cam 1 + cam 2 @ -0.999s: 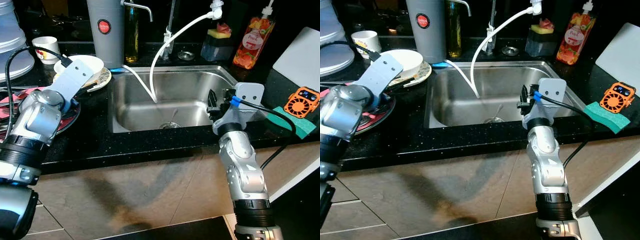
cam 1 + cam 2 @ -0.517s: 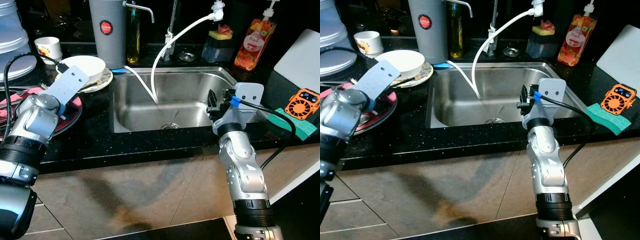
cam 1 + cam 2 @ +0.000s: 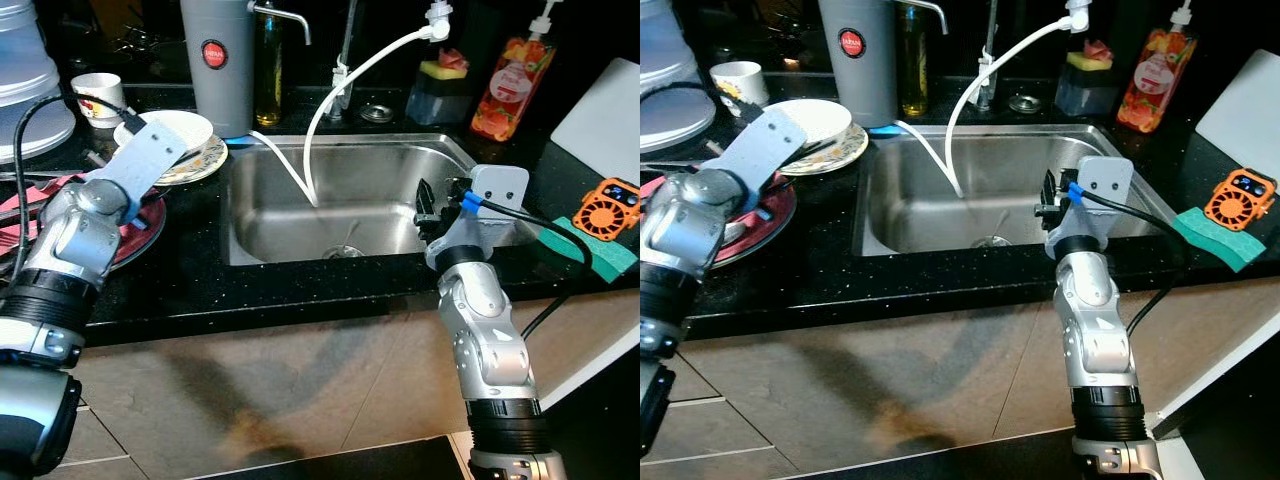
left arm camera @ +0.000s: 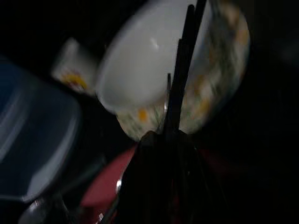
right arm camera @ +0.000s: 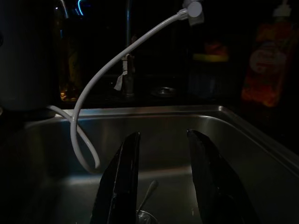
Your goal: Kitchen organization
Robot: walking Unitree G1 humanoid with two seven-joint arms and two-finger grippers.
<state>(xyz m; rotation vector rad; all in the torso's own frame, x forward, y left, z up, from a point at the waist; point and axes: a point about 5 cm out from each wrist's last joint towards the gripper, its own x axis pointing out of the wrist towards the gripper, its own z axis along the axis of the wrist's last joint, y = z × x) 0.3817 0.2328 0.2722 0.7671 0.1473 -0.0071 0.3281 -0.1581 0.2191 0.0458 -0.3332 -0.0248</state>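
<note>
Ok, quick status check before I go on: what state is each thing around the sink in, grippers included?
Left gripper: shut, held over the dishes left of the sink.
Right gripper: open, holding nothing, at the sink's front edge.
Sink: dry, a utensil lying near the drain.
White bowl: upright on the patterned plate.
White hose: draped into the sink.
Soap bottle: upright, pump on.
Mug: upright.

Head views are sharp and evenly lit; the steel sink (image 3: pixel 340 200) shines against the dark glossy surface (image 3: pixel 250 290); both wrist views are very dim; the white bowl (image 4: pixel 149 60) there is blurred, soft-edged.
</note>
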